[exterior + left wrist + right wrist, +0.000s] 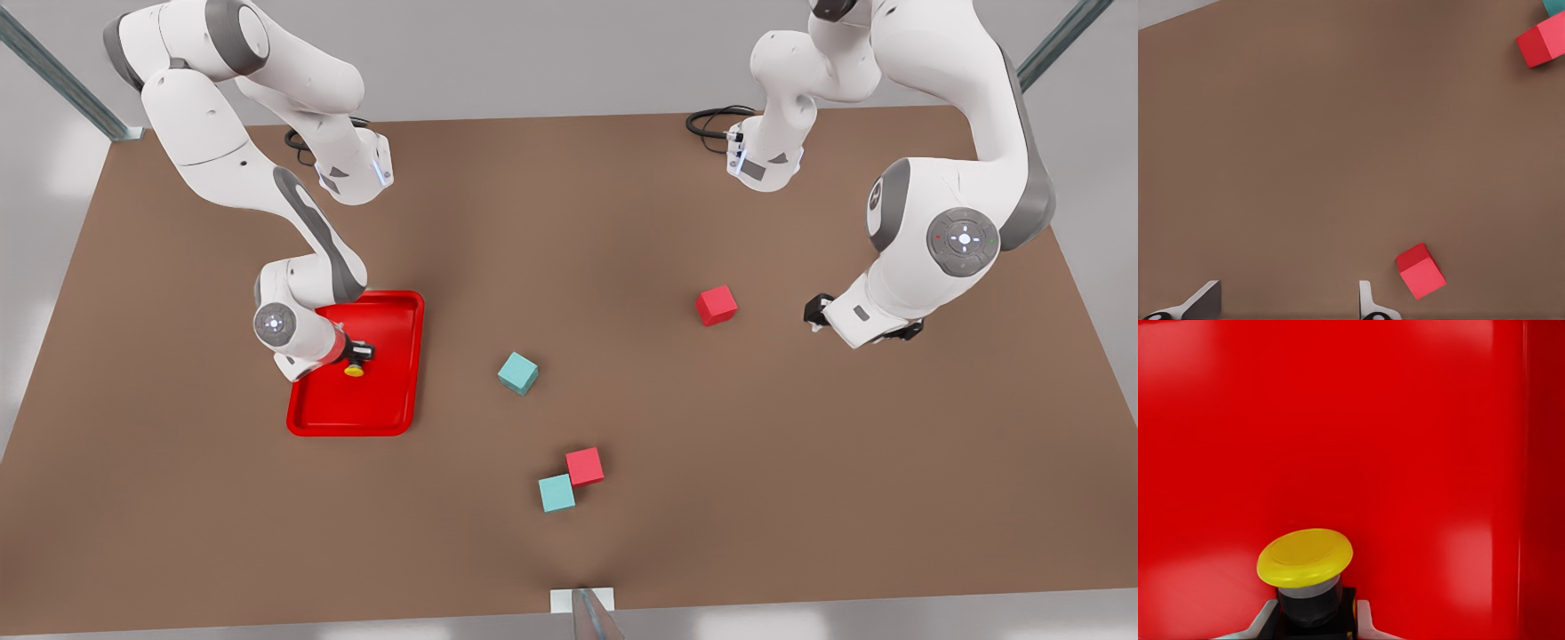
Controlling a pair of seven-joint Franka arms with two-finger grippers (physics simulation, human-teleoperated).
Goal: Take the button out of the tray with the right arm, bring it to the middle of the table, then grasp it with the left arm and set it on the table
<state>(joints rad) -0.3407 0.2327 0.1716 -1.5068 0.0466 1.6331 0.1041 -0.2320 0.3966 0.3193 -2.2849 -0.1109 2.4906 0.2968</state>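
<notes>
Looking across the table (622, 222), I judge the job barely begun: the button is not yet out of the tray, and the carry to the middle, the handover and the setting-down are all left.

The right arm (222, 151), at the front view's left, reaches down into the tray (391, 418), which lies near the table's edge on that side. The left arm (960, 178) waits at the opposite side, over bare table near a red cube (716, 305). Two teal cubes and another red one lie toward the middle and the near edge.

The right gripper (358, 353) sits low over the tray floor, and in the right wrist view its fingertips (1365, 620) flank the button's dark base on both sides, apparently pinching it. The left gripper (1290, 303) hangs with fingers spread, holding nothing.

The button (1306, 577) is tipped on its side in the tray, near the middle, yellow cap round and domed over a grey collar and black boxy base; whether it rests on the floor I cannot tell.
</notes>
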